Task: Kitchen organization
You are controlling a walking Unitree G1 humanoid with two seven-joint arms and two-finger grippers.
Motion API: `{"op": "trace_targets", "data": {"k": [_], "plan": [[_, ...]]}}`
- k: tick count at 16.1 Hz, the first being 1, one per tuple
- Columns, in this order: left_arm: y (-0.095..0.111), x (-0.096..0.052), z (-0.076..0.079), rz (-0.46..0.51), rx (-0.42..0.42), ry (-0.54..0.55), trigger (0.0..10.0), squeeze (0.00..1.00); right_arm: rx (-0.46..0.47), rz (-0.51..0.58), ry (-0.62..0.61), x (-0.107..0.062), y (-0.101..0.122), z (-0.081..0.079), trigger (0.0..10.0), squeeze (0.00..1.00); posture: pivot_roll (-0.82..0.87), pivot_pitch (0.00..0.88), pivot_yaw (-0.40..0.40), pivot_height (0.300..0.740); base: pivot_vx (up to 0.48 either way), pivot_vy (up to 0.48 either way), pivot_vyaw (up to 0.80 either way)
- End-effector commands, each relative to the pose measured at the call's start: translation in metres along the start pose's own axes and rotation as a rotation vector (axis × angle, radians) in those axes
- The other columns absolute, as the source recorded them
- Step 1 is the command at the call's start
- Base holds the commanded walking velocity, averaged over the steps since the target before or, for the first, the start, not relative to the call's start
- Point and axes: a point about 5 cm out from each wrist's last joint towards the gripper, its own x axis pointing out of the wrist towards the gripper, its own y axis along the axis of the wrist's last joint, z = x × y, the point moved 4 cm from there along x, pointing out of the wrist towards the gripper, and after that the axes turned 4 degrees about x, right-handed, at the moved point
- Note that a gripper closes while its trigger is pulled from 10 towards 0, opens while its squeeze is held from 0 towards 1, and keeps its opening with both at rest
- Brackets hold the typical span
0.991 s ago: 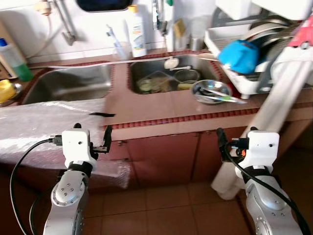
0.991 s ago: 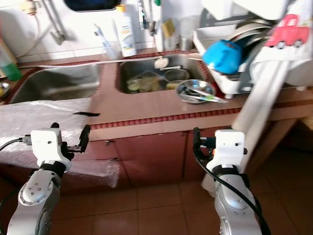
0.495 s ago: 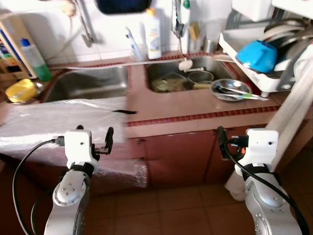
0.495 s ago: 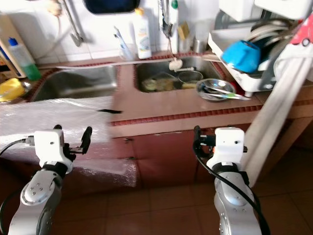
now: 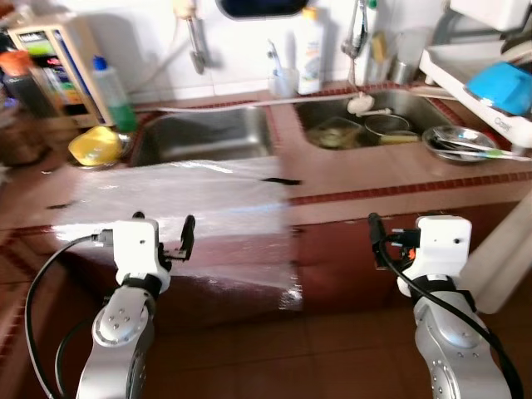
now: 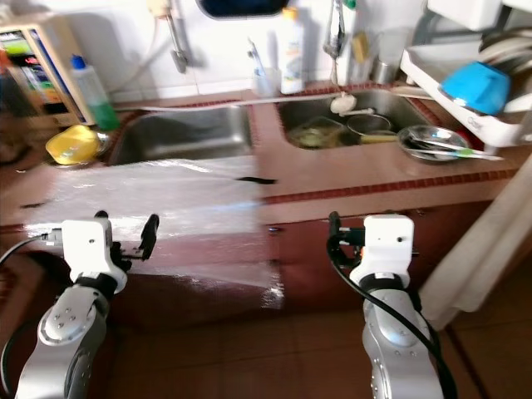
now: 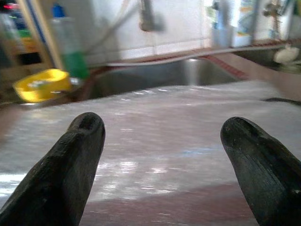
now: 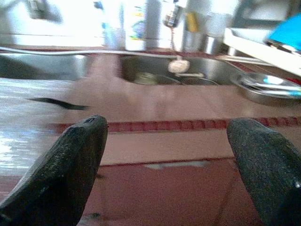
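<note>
Facing a kitchen counter with both arms raised, holding nothing.
Left gripper and right gripper are hovering with fingers spread, near the counter's front edge; the far right sink is holding dirty dishes, beside a metal bowl of utensils.

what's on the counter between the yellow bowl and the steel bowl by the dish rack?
Head views show two sinks between the yellow bowl and steel bowl: an empty left sink, and a right sink holding dishes.

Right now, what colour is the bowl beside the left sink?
Yellow. The bowl shows best in the left eye view.
</note>
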Motion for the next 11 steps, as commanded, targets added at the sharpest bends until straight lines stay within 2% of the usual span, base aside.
{"op": "trace_targets", "data": {"k": [1,2,9,11], "plan": [[-0.005,-0.002,-0.010,-0.022,0.018,0.025,10.0,0.00,0.015,0.018,0.021,0.002,0.005,-0.009,10.0,0.00,0.01,0.017,0.077,0.740,0.000,0.480,0.00],[-0.004,-0.001,-0.009,-0.015,0.020,0.026,10.0,0.00,0.008,0.023,0.021,0.003,0.005,-0.008,10.0,0.00,0.01,0.016,0.076,0.740,0.000,0.420,0.00],[0.006,0.003,0.000,0.036,0.056,0.016,10.0,0.00,-0.026,0.033,0.028,0.006,0.006,-0.010,10.0,0.00,0.01,0.012,0.070,0.740,0.000,0.000,0.00],[0.005,0.003,0.002,0.034,0.041,0.014,10.0,0.00,-0.024,0.032,0.028,0.007,0.005,-0.009,10.0,0.00,0.01,0.008,0.063,0.740,0.000,0.000,0.00]]}}
